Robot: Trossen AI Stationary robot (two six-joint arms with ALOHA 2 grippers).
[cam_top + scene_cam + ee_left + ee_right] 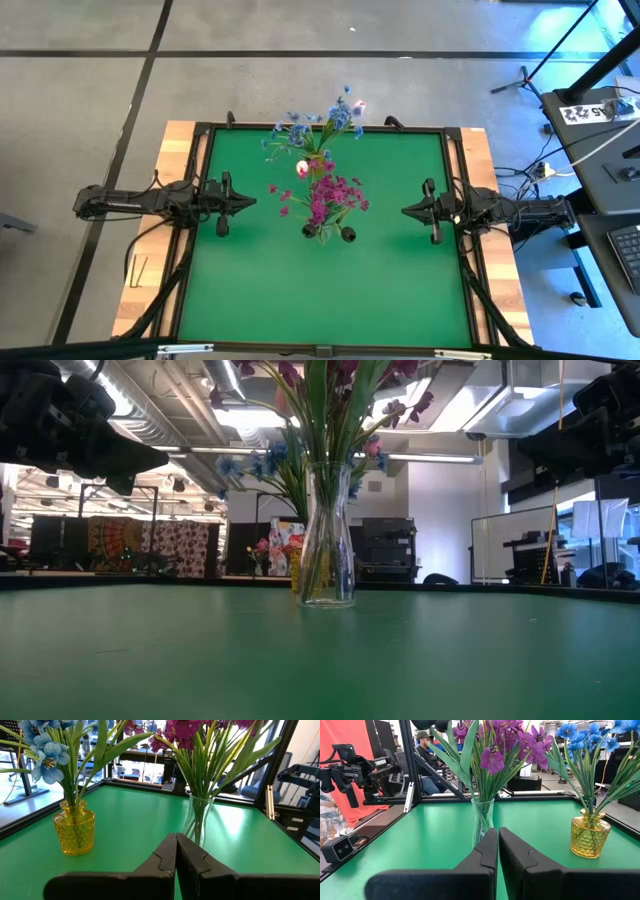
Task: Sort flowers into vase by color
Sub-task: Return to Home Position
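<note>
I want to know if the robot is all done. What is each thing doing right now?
Clear vase: upright, full of stems.
Magenta flowers: standing in the clear vase.
Yellow vase: upright.
Blue flowers: standing in the yellow vase.
Left gripper: shut, empty, left of the vases.
Right gripper: shut, empty, right of the vases.

Dark six-joint left arm (140,201) and right arm (520,212) lie low and level, pointing inward at each other. Dark two-finger left end effector (250,201): fingers pressed together, empty. Right end effector (405,211): same, well apart from left.
</note>
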